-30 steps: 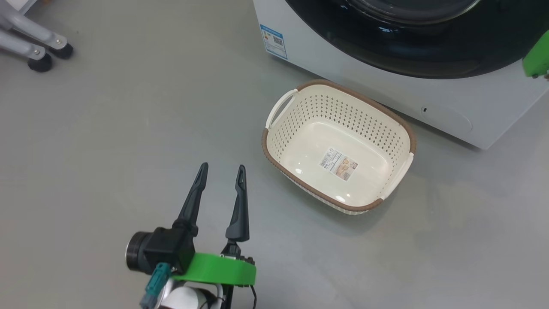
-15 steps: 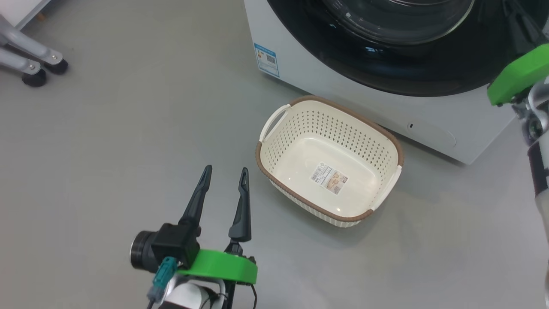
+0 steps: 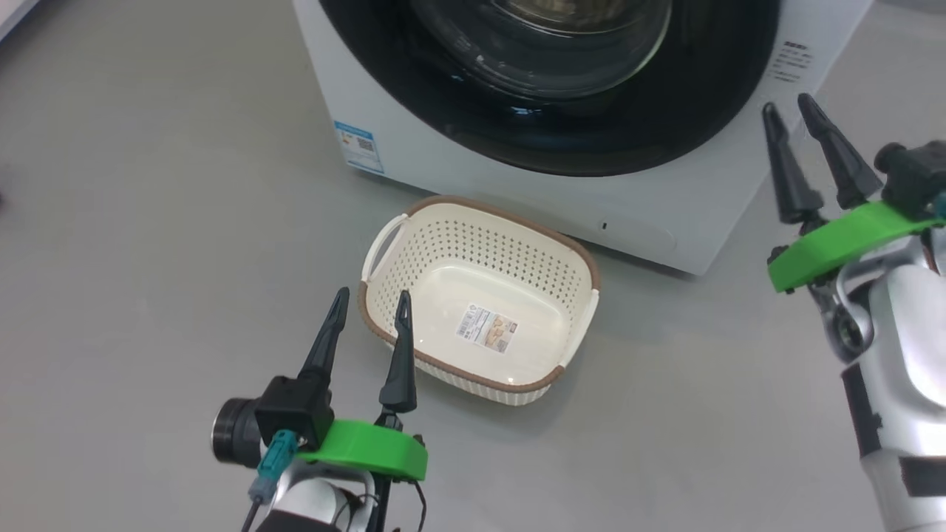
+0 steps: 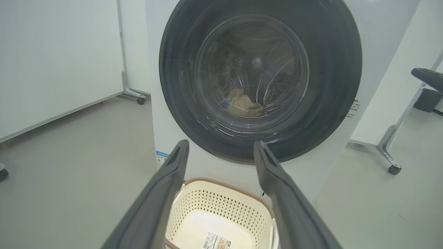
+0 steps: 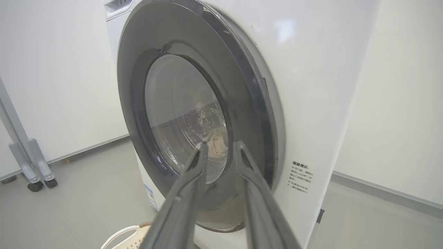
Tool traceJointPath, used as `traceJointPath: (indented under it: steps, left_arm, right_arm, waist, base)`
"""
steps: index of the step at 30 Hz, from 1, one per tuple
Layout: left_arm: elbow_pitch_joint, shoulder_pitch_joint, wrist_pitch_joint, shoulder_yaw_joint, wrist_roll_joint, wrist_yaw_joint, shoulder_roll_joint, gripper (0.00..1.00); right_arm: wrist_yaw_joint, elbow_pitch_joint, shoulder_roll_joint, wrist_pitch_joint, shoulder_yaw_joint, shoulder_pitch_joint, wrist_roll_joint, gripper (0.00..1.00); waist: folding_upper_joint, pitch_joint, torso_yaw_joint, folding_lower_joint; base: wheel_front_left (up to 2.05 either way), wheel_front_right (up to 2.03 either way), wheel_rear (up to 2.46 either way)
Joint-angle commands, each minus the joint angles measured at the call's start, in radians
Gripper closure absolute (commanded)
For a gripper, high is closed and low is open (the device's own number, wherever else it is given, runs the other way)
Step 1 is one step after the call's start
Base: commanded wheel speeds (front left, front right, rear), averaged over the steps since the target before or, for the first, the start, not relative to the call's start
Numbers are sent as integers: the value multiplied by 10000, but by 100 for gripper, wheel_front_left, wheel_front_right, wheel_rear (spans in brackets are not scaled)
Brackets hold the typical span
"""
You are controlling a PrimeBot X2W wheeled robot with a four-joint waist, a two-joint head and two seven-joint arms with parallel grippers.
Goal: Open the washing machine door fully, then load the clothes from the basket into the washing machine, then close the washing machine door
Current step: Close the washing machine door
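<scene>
Checking the closing step | washing machine door (image 4: 180,69) looks shut, clothes (image 4: 244,105) behind its glass (image 4: 252,62), basket (image 3: 517,247) empty on the floor (image 3: 148,222) | right gripper (image 3: 786,105) slightly parted, empty, near door's edge; left gripper (image 3: 372,295) wide open, empty | draw the right gripper back from the door.

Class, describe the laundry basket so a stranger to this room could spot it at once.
Find the big white front-loading washing machine with its round glossy black door. On the grey floor just before its base sits a small rectangular cream plastic basket. Perforated walls, a brown rim and white side handles set it apart from the smooth machine.
</scene>
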Motion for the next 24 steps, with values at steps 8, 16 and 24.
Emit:
traceJointPath:
  steps: [8, 16, 24]
  left_arm:
    - [-15, -435, -99, 535, -63, -70, 384, 0]
    - [210, -251, -50, 697, -183, 44, 606, 0]
    - [172, 153, -3, 959, -352, 248, 890, 0]
  right_arm:
    - [-38, -1651, 526, -64, -8, 1414, 77, 0]
    - [-38, -2441, 833, 13, -131, 2804, 75, 0]
    - [-38, -3531, 1030, 334, -265, 4177, 1, 0]
  waist:
    - [0, -597, -1663, 1]
    - [0, -994, -2646, 1]
    - [0, -1300, -3457, 1]
  base:
    - [0, 0, 0]
    - [0, 0, 0]
    - [0, 0, 0]
